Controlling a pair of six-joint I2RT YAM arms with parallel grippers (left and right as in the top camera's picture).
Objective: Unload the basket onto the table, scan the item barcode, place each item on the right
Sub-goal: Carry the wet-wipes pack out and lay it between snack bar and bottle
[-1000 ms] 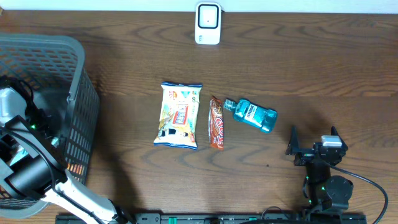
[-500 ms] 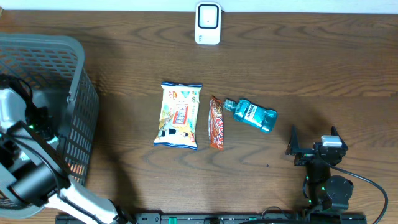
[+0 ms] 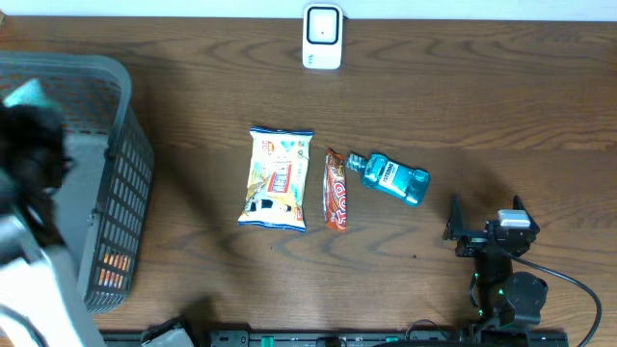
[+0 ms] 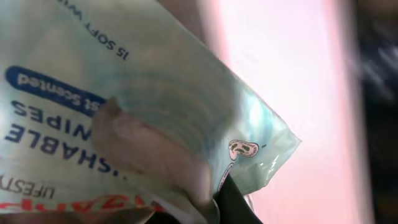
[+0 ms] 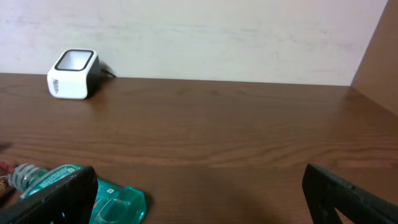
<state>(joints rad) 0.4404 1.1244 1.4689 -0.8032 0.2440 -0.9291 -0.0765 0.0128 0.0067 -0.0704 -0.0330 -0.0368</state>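
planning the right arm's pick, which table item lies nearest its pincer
The teal mouthwash bottle, rightmost of three; candy bar and snack bag lie further left.

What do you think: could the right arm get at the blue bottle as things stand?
Probably yes. The right gripper stands open and empty, the bottle lies nearby to its left, and only bare table shows between them.

Table (image 3: 501,106): dark brown, wood-grain pattern.
Basket (image 3: 120,193): grey, grid-mesh walls.
Barcode scanner (image 3: 322,37): white housing, black-rimmed window.
Snack bag (image 3: 278,179): cream-yellow, multicolour print, blue top edge.
Candy bar (image 3: 335,190): orange-red wrapper, light lettering.
Mouthwash bottle (image 3: 390,178): teal-blue, white label.
Wipes packet (image 4: 155,106): pale green, glossy; dark blue oval with white text, dark blue lettering, red lettering at the lower edge.
Wall (image 5: 217,37): off-white.
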